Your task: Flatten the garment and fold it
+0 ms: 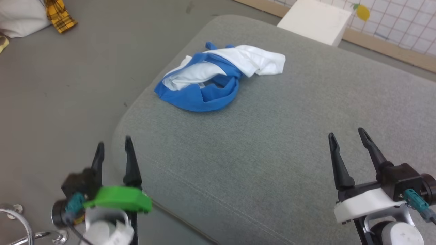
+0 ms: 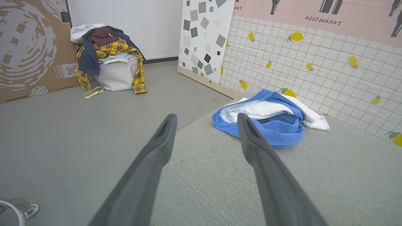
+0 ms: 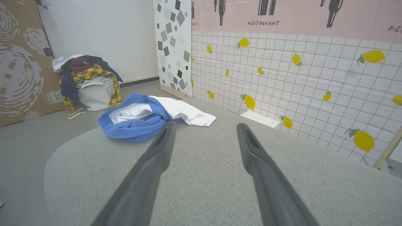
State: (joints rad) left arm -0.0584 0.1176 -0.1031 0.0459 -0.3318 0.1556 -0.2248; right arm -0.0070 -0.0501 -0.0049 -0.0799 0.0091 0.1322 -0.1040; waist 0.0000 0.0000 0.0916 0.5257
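On the grey cushion [image 1: 272,153] we see one crumpled garment [image 1: 211,78]; our left gripper [image 1: 114,142] and right gripper [image 1: 346,132] hover well short of it, jaws spread, empty; one heaped laundry basket [image 2: 116,73] stands beyond.

Left pincer [image 1: 113,144] & right pincer [image 1: 346,132] – both agape, empty.

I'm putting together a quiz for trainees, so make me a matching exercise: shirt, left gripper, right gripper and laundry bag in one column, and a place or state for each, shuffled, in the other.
Column one:
1. shirt
2. left gripper
3. right gripper
4. laundry bag

Column two:
A. on the floor, beside the cardboard
B. open, green cover at its base
C. crumpled on the grey cushion
D. open, white cover at its base

Pairs: 1-C, 2-B, 3-D, 4-A.
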